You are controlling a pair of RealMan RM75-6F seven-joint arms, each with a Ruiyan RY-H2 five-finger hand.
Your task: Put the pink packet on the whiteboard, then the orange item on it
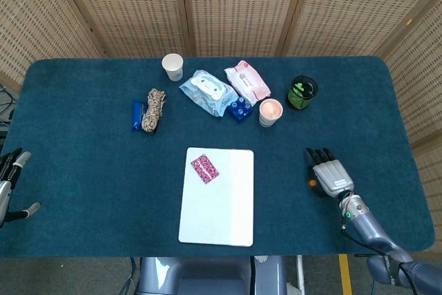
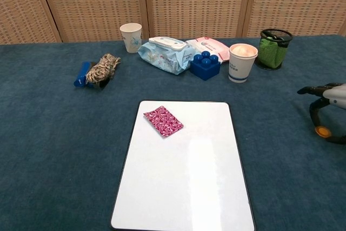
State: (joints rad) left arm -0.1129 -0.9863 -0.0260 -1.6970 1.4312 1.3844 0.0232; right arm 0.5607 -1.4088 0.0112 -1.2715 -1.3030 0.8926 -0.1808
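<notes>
The pink patterned packet [image 1: 204, 168] [image 2: 163, 120] lies flat on the upper left part of the whiteboard [image 1: 217, 212] [image 2: 184, 187]. Well to the right of the board, my right hand [image 1: 330, 176] [image 2: 327, 104] pinches the small orange item [image 1: 312, 184] [image 2: 323, 131] between thumb and fingers, low over the blue cloth. My left hand [image 1: 7, 186] hovers above the table's left edge with fingers apart and nothing in it; the chest view does not show it.
Along the far side stand a paper cup [image 1: 173, 67], a blue wipes pack [image 1: 208, 92], a pink wipes pack [image 1: 247, 81], a blue block [image 1: 240, 110], a second cup [image 1: 270, 112] and a green mesh holder [image 1: 302, 92]. A rope bundle [image 1: 155, 110] lies at far left.
</notes>
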